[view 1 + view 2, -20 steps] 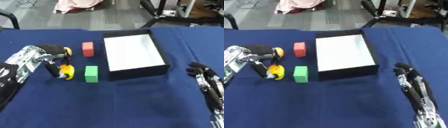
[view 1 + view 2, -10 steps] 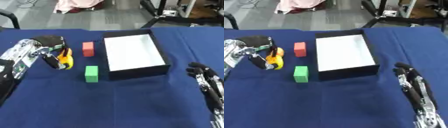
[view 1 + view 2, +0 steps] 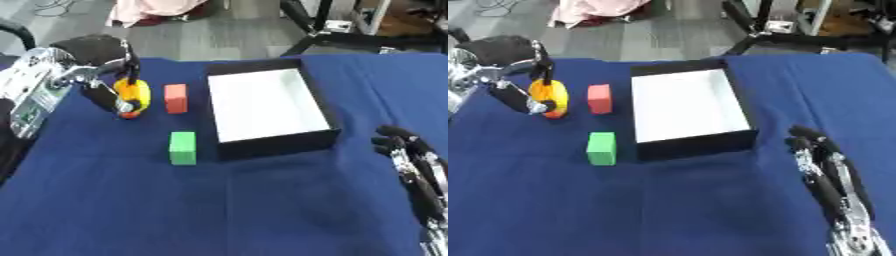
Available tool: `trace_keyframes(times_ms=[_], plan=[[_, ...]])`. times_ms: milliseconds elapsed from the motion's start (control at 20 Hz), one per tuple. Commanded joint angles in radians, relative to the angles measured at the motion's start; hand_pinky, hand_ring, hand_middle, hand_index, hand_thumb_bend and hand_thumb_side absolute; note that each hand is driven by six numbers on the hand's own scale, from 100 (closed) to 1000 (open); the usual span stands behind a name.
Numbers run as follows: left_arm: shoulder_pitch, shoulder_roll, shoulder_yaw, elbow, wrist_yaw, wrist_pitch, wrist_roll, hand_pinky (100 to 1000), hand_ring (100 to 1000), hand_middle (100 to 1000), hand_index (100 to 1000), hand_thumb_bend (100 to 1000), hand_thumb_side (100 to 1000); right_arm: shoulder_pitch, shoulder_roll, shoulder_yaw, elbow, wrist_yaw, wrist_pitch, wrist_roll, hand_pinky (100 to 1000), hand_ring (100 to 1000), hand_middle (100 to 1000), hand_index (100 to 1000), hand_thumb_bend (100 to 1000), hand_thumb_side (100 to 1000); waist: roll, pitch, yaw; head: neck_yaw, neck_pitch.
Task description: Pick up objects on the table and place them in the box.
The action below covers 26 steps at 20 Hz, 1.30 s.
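Pinching a yellow-orange object (image 3: pixel 133 94), left hand (image 3: pixel 96 70) hovers; right hand (image 3: pixel 824 165) hovers open.

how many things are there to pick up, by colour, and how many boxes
red block: 1
green block: 1
yellow-orange thing, pinched in the left hand: 1
box: 1, nothing in it
total: 4
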Motion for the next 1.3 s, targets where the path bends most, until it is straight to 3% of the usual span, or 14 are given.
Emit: trace_keyframes(times_ms=[50, 400, 600, 1050, 1250, 1300], plan=[[-0.074, 0.002, -0.016, -0.027, 0.01, -0.016, -0.025, 100, 123, 341, 523, 413, 260, -0.007, -0.014, -0.001, -0.011, 0.005, 0.0, -0.001, 816, 781, 773, 808, 100, 651, 0.01, -0.032, -0.001, 0.0, -0.002], [-0.298, -0.171, -0.119, 0.079, -0.039, -0.041, -0.077, 100, 118, 351, 525, 439, 280, -0.008, -0.01, 0.004, -0.01, 0.003, 0.0, 0.003, 816, 781, 773, 808, 100, 650, 0.006, -0.037, -0.015, 0.0, -0.002], [-0.371, -0.293, -0.153, 0.207, -0.095, -0.064, -0.055, 100, 117, 352, 525, 433, 286, -0.014, -0.005, 0.009, -0.01, 0.001, 0.0, 0.007, 815, 781, 773, 808, 100, 649, 0.0, -0.036, -0.032, 0.007, -0.002], [-0.361, -0.5, -0.133, 0.504, -0.296, -0.08, 0.137, 100, 119, 364, 536, 418, 295, -0.03, 0.008, 0.022, -0.012, -0.007, 0.001, 0.021, 815, 781, 773, 808, 100, 647, -0.014, -0.027, -0.065, 0.012, -0.002], [-0.342, -0.536, -0.104, 0.596, -0.365, -0.071, 0.227, 153, 217, 529, 720, 493, 384, -0.031, 0.012, 0.023, -0.012, -0.008, 0.001, 0.023, 815, 781, 773, 808, 100, 648, -0.015, -0.025, -0.067, 0.009, -0.002], [-0.34, -0.537, -0.101, 0.605, -0.369, -0.072, 0.244, 233, 281, 586, 787, 566, 464, -0.031, 0.012, 0.023, -0.012, -0.008, 0.001, 0.022, 815, 781, 773, 808, 100, 648, -0.015, -0.025, -0.067, 0.007, -0.002]])
